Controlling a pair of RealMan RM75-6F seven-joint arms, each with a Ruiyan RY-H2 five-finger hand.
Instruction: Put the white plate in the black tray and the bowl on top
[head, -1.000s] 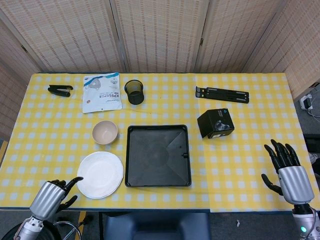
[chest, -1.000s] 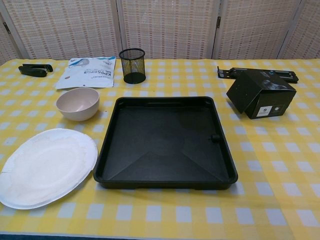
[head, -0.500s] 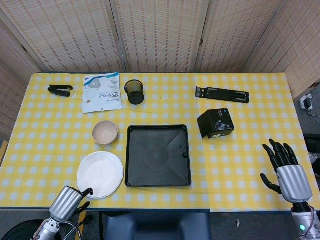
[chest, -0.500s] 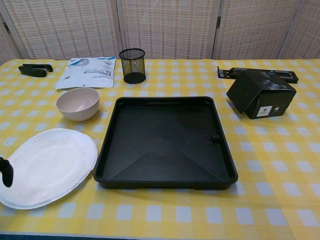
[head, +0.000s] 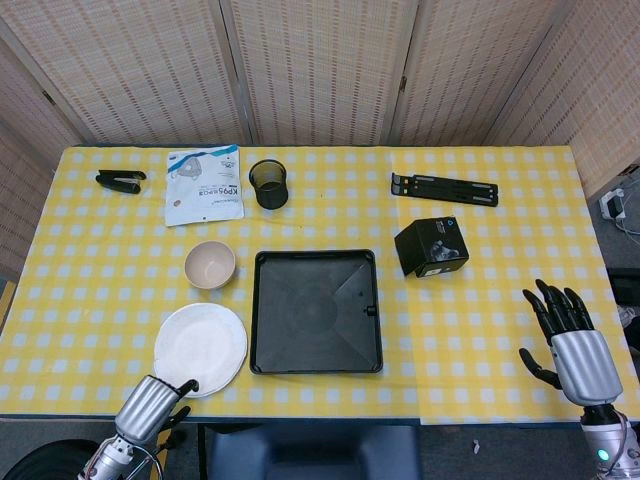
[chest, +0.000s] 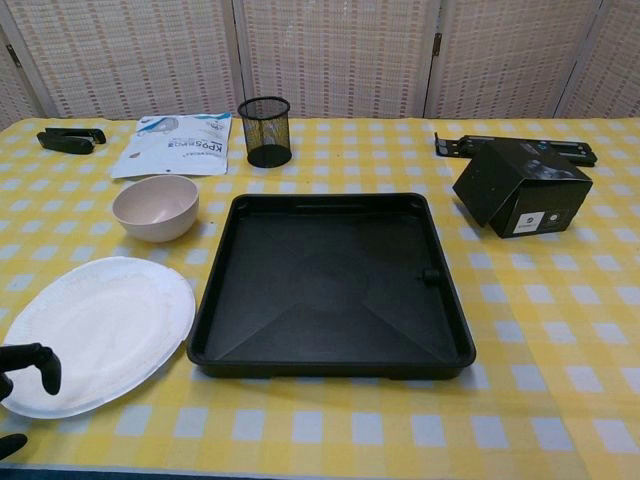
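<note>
The plate (head: 201, 348) lies flat on the bench (head: 500, 320), just left of the tray (head: 316, 311) and near the front edge, with the bowl (head: 210, 264) sitting upright just behind it and apart from it. It looks like a thin, light disposable plate with a faintly crinkled face, so I judge it will flex if pinched at one spot and may slide on the checked cloth rather than lift. The best hold is probably at the near rim, the thumb under the lip and the fingers on top, since the flat middle offers nothing to grip. The left hand (head: 150, 407) is at that near rim: its dark fingers (chest: 38, 362) curl over the plate's front edge, seemingly touching it, though I cannot tell from either view whether they have pinched it or only rest there. The plate is not lifted. The right hand (head: 572, 345) hangs well apart at the bench's right side, fingers spread and holding nothing. The bowl looks stiffer and a little heavier, smooth-walled, so a grip across its rim should suit it once the plate is in the empty tray.
</note>
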